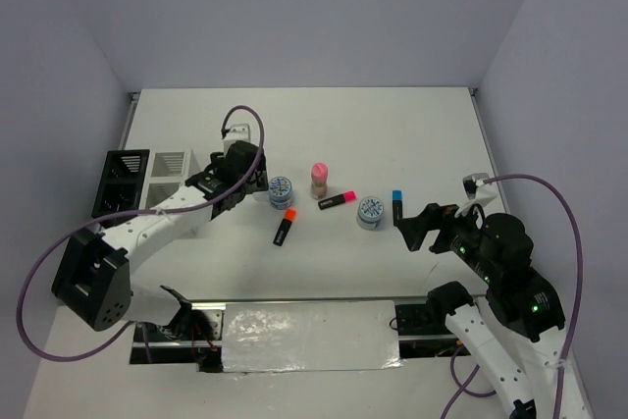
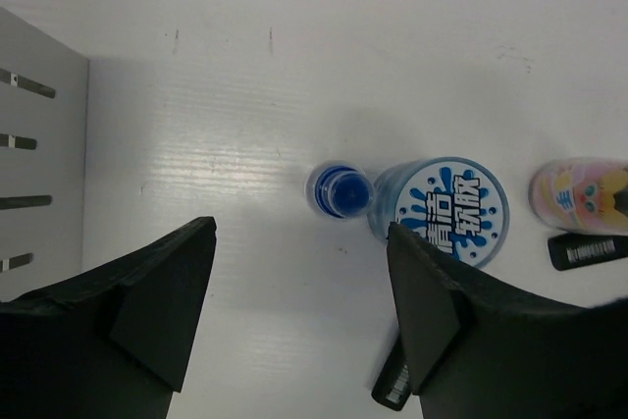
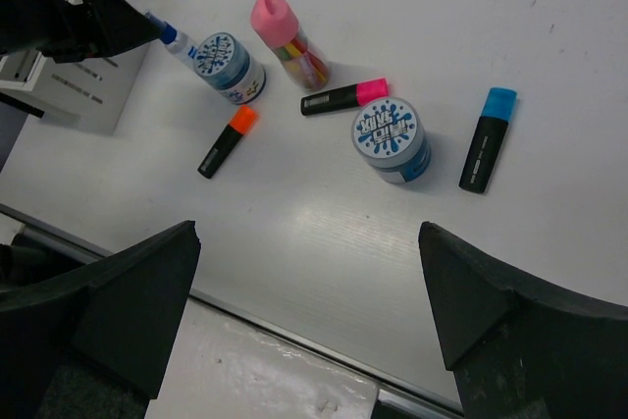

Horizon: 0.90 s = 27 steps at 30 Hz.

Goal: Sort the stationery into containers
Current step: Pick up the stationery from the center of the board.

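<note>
- Top view: on the white desk (image 1: 392,134) the white box (image 1: 169,166) and the black pen holder (image 1: 120,183) stand side by side at the left, the holder further left.
- The left jaws are spread wide and grip nothing. They sit just right of the white box and close to one blue-white tin (image 1: 281,189).
- The stationery lies in a loose row on the open desk, outside both containers. The pink glitter jar (image 1: 319,180) stands upright right of that tin, and the orange-capped highlighter (image 1: 285,227) lies nearer the arms. The pink-capped highlighter (image 1: 337,201) lies between the jar and the second tin (image 1: 370,211), with the blue-capped highlighter (image 1: 396,202) just beside that tin.
- The right jaws are also parted and empty, near the blue-capped highlighter on its near-right side.
- Left wrist view: both fingers (image 2: 167,301) are far apart with bare desk (image 2: 294,46) between them.
- Ahead of the gap, the tiny blue-capped bottle (image 2: 340,189) stands upright, right against the tin (image 2: 442,211).
- The slotted box wall (image 2: 39,164) is at the left edge and the jar (image 2: 579,193) at the right.
- Right wrist view: the fingers (image 3: 137,291) are wide open around nothing.
- Beyond them lie the second tin (image 3: 392,136), the blue-capped highlighter (image 3: 487,139), the pink-capped one (image 3: 343,97) and the orange-capped one (image 3: 226,141).
- Further off are the jar (image 3: 287,38), the first tin (image 3: 228,66) and the bottle (image 3: 169,36), which is partly under the left jaws.
</note>
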{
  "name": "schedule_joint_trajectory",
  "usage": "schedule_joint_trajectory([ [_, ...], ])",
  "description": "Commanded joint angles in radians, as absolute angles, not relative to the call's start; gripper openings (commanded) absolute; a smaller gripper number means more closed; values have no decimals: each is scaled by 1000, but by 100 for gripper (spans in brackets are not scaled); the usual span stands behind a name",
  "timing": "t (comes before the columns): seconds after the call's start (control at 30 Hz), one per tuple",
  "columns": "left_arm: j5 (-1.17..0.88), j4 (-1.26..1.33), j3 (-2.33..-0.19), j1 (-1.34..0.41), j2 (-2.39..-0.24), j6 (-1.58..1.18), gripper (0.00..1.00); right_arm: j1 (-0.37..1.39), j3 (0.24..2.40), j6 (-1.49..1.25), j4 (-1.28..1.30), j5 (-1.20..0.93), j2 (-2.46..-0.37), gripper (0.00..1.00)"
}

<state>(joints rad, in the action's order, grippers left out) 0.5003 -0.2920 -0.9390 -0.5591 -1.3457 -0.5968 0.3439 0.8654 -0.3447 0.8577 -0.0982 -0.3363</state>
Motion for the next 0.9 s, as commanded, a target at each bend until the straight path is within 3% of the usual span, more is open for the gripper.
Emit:
schedule_joint_trajectory([
  [0.0,558,-207,-989,-561,-1377,-555,81,337,861,-325,810,-124,-336,100],
  [0.27,542,-187,-1008,-561,-1473,-565,73,339,857,-325,807,-126,-341,100],
  [0.5,545,-184,-1019,-561,-1526,-577,56,339,853,-325,805,-126,-341,100],
  [0.67,542,-207,-1034,-561,-1526,-580,15,339,851,-325,802,-126,-341,100],
  [0.7,551,-216,-1038,-561,-1525,-584,2,339,851,-325,804,-126,-341,100],
  [0.87,620,-314,-1098,-560,-1461,-595,0,339,851,-325,802,-126,-336,100],
])
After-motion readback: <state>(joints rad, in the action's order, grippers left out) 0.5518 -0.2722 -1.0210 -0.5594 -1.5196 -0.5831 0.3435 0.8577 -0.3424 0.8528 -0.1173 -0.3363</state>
